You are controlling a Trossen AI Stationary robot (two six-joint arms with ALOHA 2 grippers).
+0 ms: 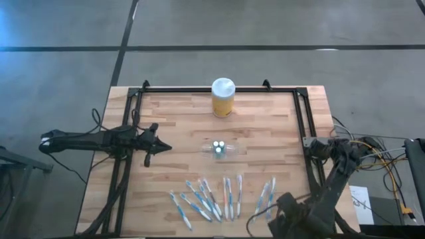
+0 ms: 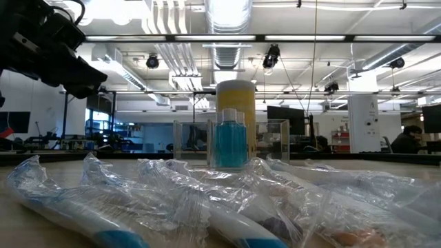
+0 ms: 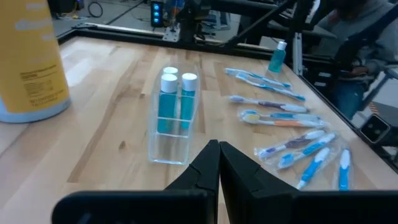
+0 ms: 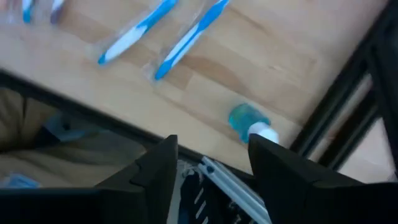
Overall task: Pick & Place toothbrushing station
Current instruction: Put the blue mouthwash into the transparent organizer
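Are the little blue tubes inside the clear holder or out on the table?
Inside: three white-capped blue tubes stand upright in the clear holder.

**Bright, even light; soft close foreground**

Lit evenly from overhead; ceiling strip lights (image 2: 227,38) blown out white in the low view; only faint, short shadows on the counter (image 1: 265,126) from above; glare on the crinkled plastic wrappers (image 2: 207,200), smeared out of focus up close; background room crisper there; soft blur on the left claw (image 3: 219,149) and the right claw (image 4: 211,155) in the wrist views; toothbrushes (image 4: 161,34) slightly smeared; bluish cast at the high view's upper left corner.
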